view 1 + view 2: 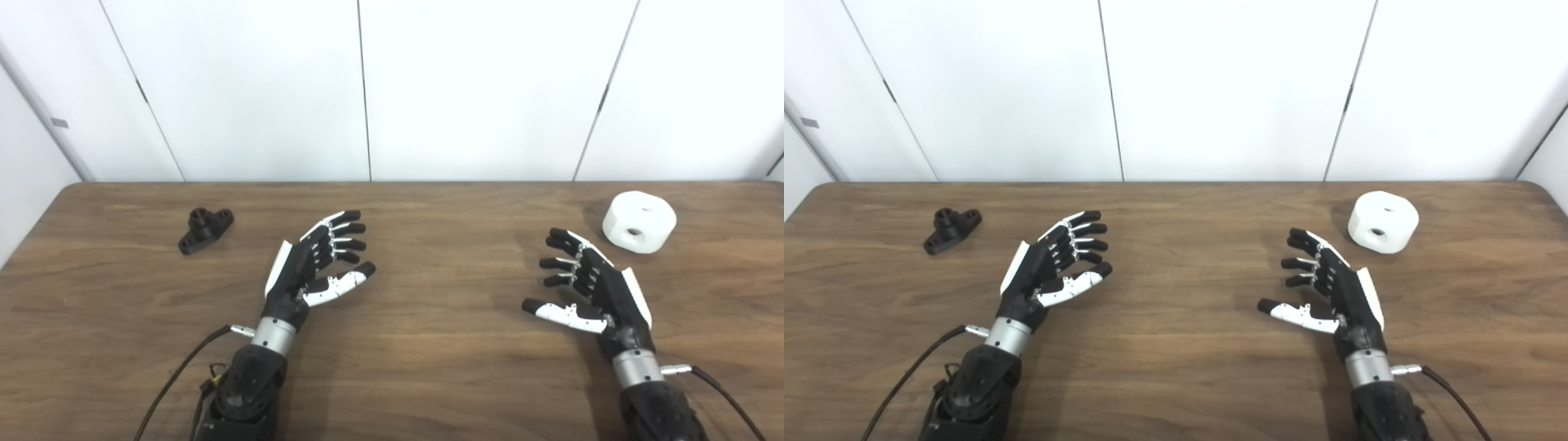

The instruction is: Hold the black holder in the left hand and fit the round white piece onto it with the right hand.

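The small black holder (205, 229) lies on the wooden table (416, 367) at the far left, well to the left of my left hand (318, 263). That hand is open, fingers spread, holding nothing. The round white piece (639, 221), a thick disc with a hole in its side, rests at the far right. My right hand (588, 285) is open too, palm facing inward, just short of the white piece and a little to its left, not touching it.
White wall panels (367, 92) rise behind the table's far edge. Cables (177, 373) trail from both wrists toward the near edge. A stretch of bare wood separates the two hands.
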Controlling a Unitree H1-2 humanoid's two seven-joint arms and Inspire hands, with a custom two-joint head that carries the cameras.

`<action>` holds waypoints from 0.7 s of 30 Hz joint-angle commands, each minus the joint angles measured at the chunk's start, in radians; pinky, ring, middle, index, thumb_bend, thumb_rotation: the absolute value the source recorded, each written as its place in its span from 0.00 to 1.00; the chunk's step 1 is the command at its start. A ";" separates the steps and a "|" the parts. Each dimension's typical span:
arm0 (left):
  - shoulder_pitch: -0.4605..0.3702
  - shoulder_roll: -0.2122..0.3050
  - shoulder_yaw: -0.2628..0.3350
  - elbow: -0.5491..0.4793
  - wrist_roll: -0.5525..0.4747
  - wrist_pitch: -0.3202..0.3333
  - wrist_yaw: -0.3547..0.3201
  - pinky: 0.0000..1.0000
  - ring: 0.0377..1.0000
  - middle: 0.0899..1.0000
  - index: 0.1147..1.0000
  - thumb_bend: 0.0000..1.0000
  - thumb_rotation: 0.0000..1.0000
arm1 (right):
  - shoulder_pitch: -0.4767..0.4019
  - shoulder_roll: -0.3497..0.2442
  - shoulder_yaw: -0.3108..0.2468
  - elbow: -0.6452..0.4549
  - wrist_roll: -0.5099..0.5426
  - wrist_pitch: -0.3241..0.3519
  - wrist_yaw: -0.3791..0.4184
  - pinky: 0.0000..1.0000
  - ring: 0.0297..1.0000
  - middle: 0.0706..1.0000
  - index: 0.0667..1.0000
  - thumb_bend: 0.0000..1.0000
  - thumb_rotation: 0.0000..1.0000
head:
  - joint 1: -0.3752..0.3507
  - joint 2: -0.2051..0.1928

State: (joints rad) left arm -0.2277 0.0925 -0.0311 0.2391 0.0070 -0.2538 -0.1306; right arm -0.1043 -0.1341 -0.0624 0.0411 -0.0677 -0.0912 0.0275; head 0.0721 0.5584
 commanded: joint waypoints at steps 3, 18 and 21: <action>0.032 0.004 -0.004 0.035 0.003 -0.026 0.001 0.61 0.67 0.74 0.77 0.65 0.08 | -0.012 -0.006 -0.002 -0.027 0.003 -0.037 -0.008 0.57 0.69 0.80 0.80 0.76 0.00 | 0.000 0.002; 0.022 -0.026 -0.019 0.047 0.029 -0.003 0.024 0.60 0.66 0.73 0.76 0.67 0.12 | -0.021 -0.037 -0.022 0.008 0.040 -0.065 0.012 0.56 0.69 0.80 0.79 0.75 0.00 | 0.246 -0.047; 0.016 -0.050 -0.023 0.057 0.015 0.006 0.027 0.60 0.67 0.74 0.76 0.69 0.10 | -0.019 -0.054 -0.035 0.006 0.061 -0.054 0.019 0.56 0.69 0.80 0.80 0.74 0.02 | 0.310 -0.062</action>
State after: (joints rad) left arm -0.2323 0.0768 -0.0403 0.2444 0.0235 -0.2450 -0.1181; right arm -0.1055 -0.1710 -0.0840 0.0584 -0.0254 -0.1159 0.0411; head 0.3528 0.5016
